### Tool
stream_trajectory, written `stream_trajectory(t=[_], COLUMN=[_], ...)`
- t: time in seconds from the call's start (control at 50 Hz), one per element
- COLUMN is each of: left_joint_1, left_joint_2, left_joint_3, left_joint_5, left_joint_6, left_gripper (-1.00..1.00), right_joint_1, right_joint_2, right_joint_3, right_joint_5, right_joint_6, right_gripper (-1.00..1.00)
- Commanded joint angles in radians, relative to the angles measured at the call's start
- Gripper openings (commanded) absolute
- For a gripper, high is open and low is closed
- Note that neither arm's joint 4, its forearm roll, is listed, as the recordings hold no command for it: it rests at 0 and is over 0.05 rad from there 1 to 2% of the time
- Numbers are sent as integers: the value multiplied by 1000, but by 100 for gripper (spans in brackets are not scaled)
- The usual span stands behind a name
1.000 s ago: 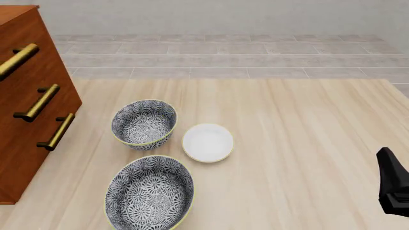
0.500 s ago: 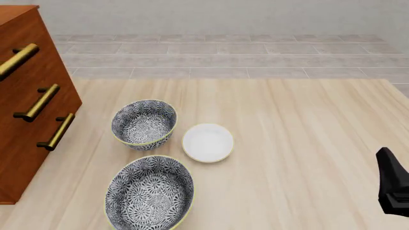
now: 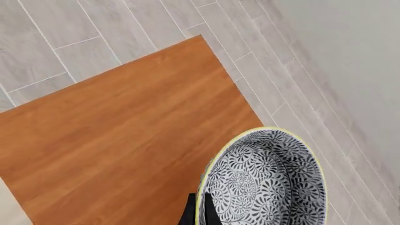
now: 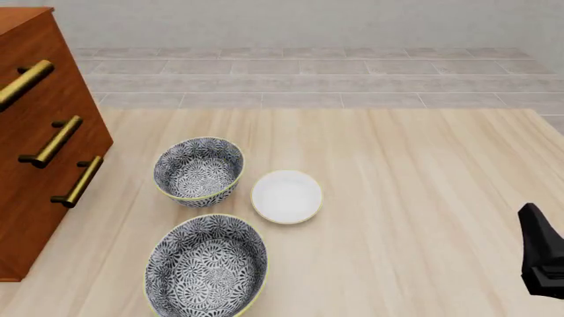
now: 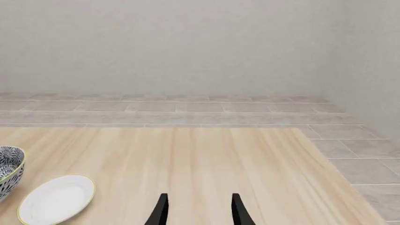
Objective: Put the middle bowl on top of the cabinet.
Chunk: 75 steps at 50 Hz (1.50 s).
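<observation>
i have the middle bowl (image 3: 265, 180) pinched by its rim in my left gripper (image 3: 198, 211), held over the cabinet (image 3: 119, 140) top; next i lower and release. right gripper (image 5: 197, 208) is spread, idle.

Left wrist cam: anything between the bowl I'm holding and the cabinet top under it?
Nothing shows there. In the left wrist view the middle bowl, pinched at its rim by the left gripper, is over bare wood of the cabinet top.
</observation>
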Motion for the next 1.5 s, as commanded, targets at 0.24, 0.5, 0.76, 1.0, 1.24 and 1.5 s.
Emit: stream_trajectory(t=[0.24,0.5,0.76,1.0,1.24,1.5], left_joint_1=[41,83,101,108,77,65], left_joint_2=[17,31,47,52,26,-22], left_joint_3=[80,101,117,114,118,129], left_joint_5=[-48,-64,-81,-94,-112,-113], left_joint_6=[-72,-78,-71,-60,-74,-95], left_gripper=[-100,-100,-100,-100,100,100], right_joint_1=[1,1,1,2,2,2], right_joint_2=[-2,0,4,8,3,-1], right_joint_3=[0,0,0,0,0,0], right_joint_5=[2,0,-4,-6,-2,1], right_joint_6=[0,0,1,0,-1,-1], right_gripper=[100,100,100,100,100,100])
